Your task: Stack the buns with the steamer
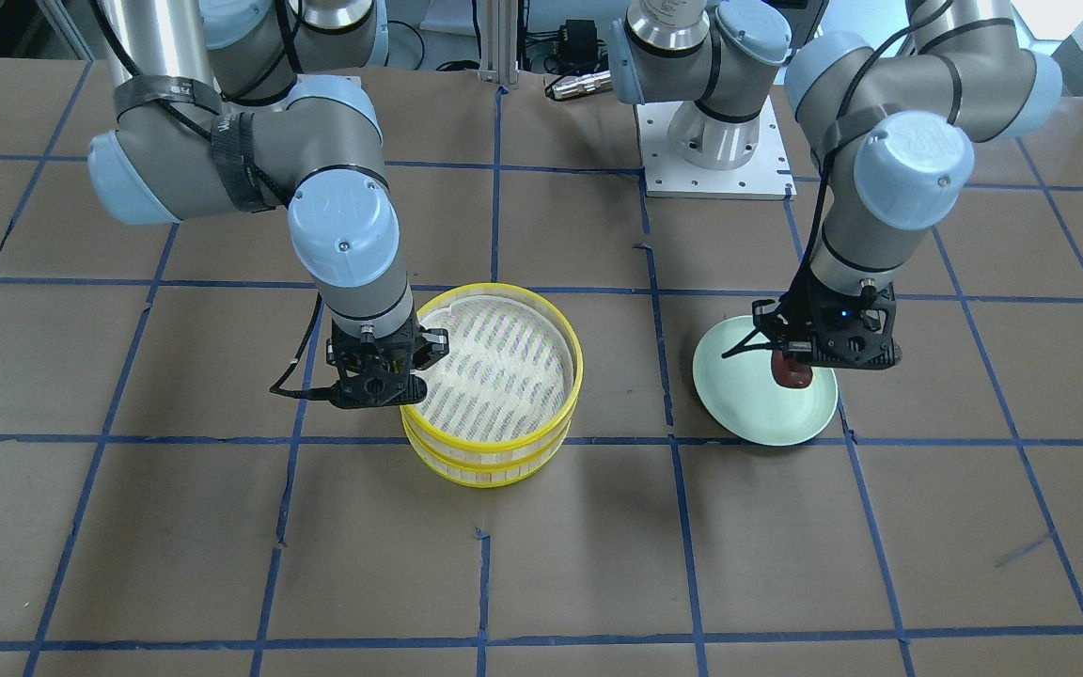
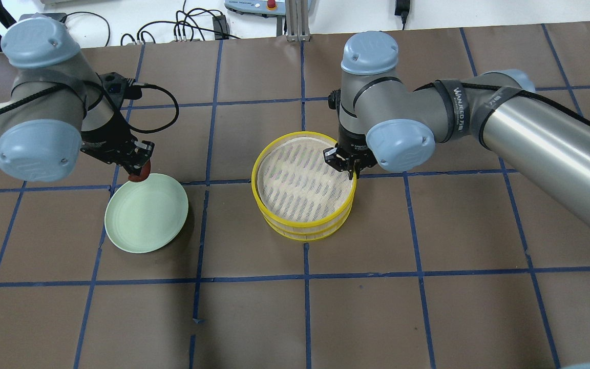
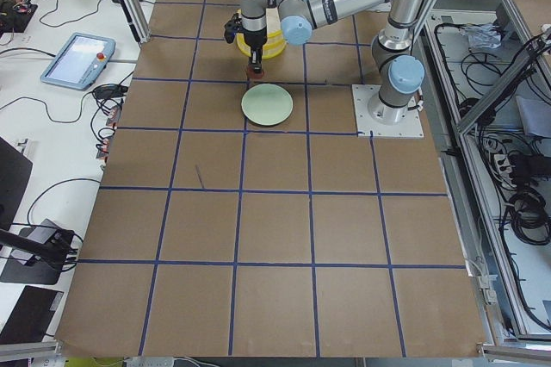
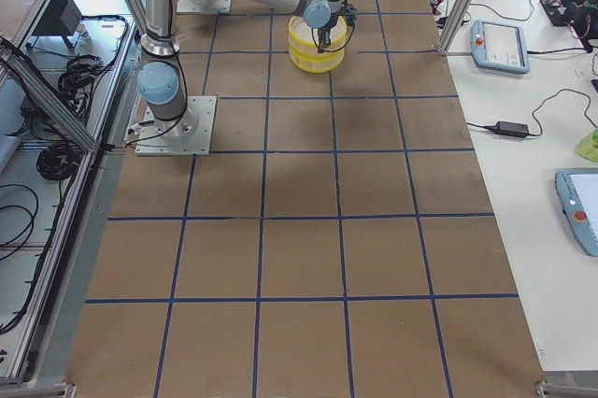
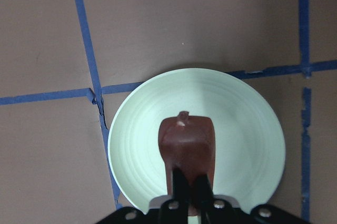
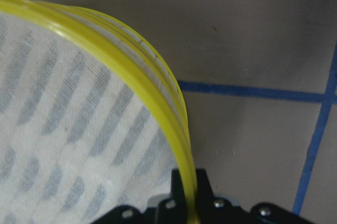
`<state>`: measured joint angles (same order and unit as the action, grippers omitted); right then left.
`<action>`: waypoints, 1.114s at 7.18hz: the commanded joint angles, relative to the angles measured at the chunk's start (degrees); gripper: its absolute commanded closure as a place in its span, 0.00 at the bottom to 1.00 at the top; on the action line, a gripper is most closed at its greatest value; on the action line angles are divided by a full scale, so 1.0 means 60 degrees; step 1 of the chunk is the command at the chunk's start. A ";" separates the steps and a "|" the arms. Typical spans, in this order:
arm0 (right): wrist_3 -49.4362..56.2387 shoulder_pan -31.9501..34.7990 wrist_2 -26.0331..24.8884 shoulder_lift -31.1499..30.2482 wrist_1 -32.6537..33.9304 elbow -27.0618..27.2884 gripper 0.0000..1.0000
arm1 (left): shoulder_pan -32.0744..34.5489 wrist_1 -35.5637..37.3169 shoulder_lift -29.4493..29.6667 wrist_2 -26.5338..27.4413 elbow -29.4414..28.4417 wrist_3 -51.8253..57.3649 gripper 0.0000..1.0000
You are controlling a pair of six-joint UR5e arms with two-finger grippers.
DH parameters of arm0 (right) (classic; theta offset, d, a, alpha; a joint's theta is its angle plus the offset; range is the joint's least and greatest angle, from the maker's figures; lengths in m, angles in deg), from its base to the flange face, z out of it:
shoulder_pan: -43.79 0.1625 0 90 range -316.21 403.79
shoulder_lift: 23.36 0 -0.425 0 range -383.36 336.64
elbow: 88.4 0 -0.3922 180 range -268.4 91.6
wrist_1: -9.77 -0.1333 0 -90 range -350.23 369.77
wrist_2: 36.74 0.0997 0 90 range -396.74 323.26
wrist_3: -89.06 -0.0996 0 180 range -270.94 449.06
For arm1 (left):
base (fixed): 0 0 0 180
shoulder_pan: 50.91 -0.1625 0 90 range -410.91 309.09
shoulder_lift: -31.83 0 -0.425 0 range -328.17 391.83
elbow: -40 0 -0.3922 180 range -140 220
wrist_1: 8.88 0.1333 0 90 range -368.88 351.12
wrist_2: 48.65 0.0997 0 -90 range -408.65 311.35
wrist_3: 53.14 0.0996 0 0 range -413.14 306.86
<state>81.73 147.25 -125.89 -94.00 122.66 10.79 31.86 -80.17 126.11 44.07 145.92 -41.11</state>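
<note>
My left gripper (image 2: pixel 139 169) is shut on the dark reddish-brown bun (image 2: pixel 141 175) and holds it above the pale-green plate (image 2: pixel 146 225). In the left wrist view the bun (image 5: pixel 187 142) sits between the fingers over the bare plate (image 5: pixel 247 129). The two steamer trays are stacked, the upper tray (image 1: pixel 577 362) on the lower tray (image 1: pixel 485 473), with an empty white mesh liner on top. My right gripper (image 2: pixel 349 166) is shut on the upper tray's yellow rim (image 6: pixel 158 98). The white bun is not in view.
The brown paper table (image 1: pixel 541 564) carries a grid of blue tape lines. The left arm's white base plate (image 1: pixel 715 165) is at the robot's side of the table. Cables and a control box lie beyond the far edge in the overhead view (image 2: pixel 192 25).
</note>
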 commanded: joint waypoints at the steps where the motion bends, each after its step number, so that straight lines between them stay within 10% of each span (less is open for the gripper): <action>1: 0.0034 -0.0002 -0.0097 -0.0034 0.0023 0.0152 0.94 | 0.0557 -0.0233 -0.0172 -0.1051 -0.0208 -0.1090 0.98; 2: 0.0005 -0.0002 -0.0127 -0.0063 0.0037 0.0182 0.91 | 0.1228 -0.0175 -0.0070 -0.1083 -0.0455 -0.2054 0.98; 3: -0.0111 -0.0002 -0.0127 -0.0064 0.0052 0.0182 0.22 | 0.1887 -0.0131 0.0033 -0.1388 -0.0776 -0.3137 0.98; 4: -0.0098 -0.0002 -0.0127 -0.0064 0.0023 0.0124 0.00 | 0.2445 -0.0101 0.0135 -0.1681 -0.1069 -0.4134 0.98; 8: 0.0237 -0.1256 0.0063 -0.1434 -0.1958 -0.1060 0.00 | 0.2990 0.0451 0.0457 -0.2367 -0.1204 -0.5019 0.97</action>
<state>82.14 143.21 -125.85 -98.55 117.38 7.08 48.61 -79.56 127.96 32.53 138.70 -68.84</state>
